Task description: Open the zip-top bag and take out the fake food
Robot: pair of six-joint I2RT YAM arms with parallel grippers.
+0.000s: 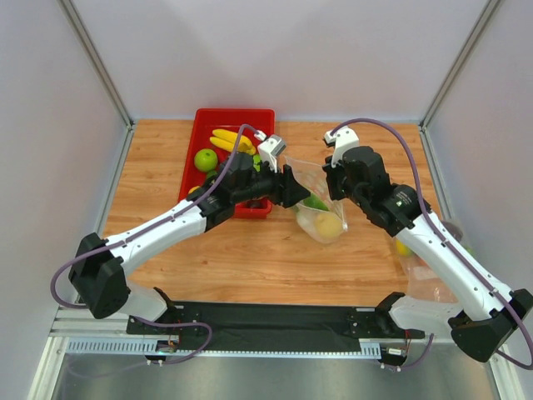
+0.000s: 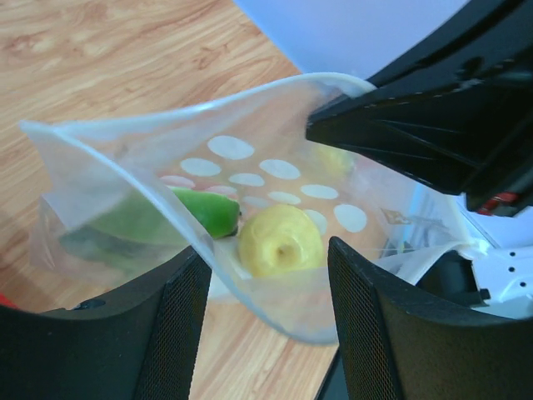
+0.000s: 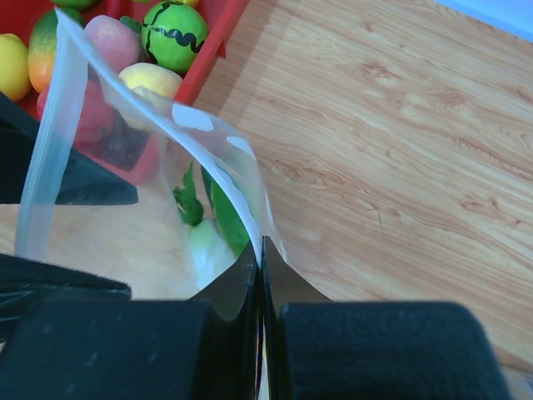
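While bag [image 1: 321,198] is held up mid-table, at 4 o'clock from tray [image 1: 233,112]: right gripper [image 3: 262,250] clenched on rim; left gripper [image 2: 265,268] released, jaws astride near lip. Contents: yellow fruit [image 2: 279,242], green piece [image 2: 208,212]. Advised: keep pinch firm, reach past lip, grasp fruit gently.

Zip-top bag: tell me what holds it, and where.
Right gripper pinches the zip-top bag by its top edge; left gripper straddles the other edge, open.

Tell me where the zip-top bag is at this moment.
In the top view the zip-top bag is mid-table between the left gripper and the right gripper, just right of the red tray.
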